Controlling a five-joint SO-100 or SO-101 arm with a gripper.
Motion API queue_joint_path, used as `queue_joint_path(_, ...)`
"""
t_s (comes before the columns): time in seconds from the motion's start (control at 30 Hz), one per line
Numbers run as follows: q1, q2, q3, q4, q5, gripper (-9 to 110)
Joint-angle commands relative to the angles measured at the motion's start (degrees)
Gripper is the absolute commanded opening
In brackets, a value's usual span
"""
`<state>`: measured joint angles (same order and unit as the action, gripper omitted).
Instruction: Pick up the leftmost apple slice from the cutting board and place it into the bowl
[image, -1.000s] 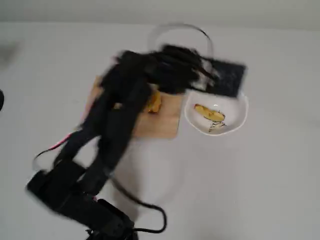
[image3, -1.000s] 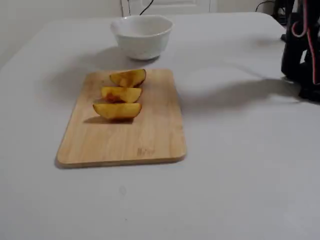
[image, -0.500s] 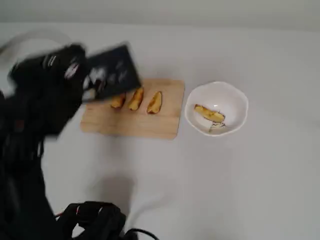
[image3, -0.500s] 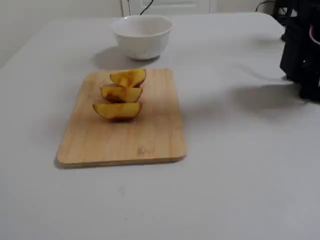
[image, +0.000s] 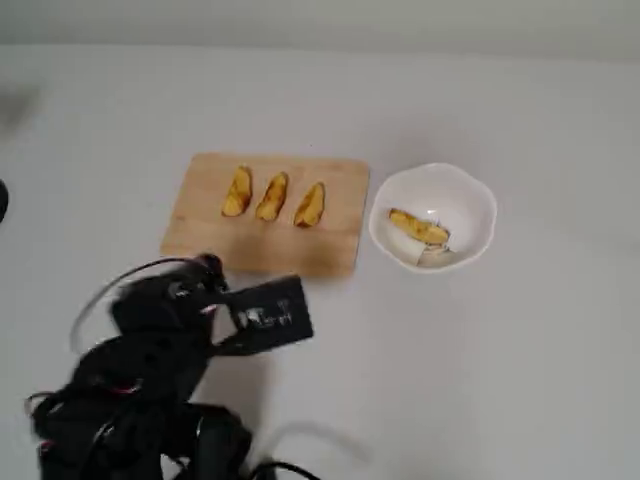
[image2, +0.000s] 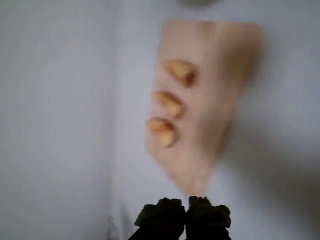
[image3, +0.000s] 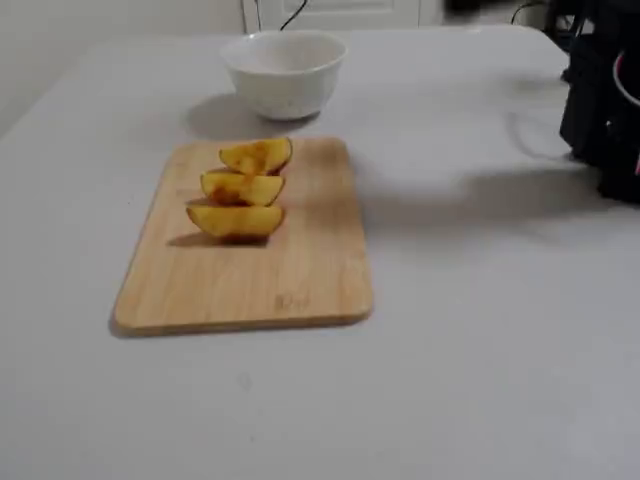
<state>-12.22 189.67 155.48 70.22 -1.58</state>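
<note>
Three apple slices lie in a row on the cutting board (image: 200, 235) (image3: 300, 260) (image2: 225, 60). The leftmost apple slice (image: 237, 190) in the overhead view is the nearest one (image3: 235, 221) in the fixed view and the lowest one (image2: 161, 131) in the blurred wrist view. The white bowl (image: 470, 195) (image3: 285, 85) stands right of the board in the overhead view and holds one more slice (image: 418, 226). My gripper (image2: 186, 202) is shut and empty, hanging well back from the board. My arm (image: 150, 370) is folded at the lower left of the overhead view.
The arm's black base (image3: 605, 100) stands at the right edge of the fixed view. A camera block (image: 265, 315) on the wrist sits just below the board's front edge in the overhead view. White table (image: 520, 380) surrounds everything.
The arm has swung away from the board and bowl, first to the left, then down to the table's lower left, folded back. Slices, board and bowl have not moved.
</note>
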Motion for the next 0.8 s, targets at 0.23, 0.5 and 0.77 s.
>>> queue_joint_path(0.23,4.75,0.79,19.16,-9.05,0.62,0)
queue_joint_path(0.5,3.08,0.79,19.16,-9.05,-1.05,0)
queue_joint_path(0.77,3.08,0.79,19.16,-9.05,-1.05,0)
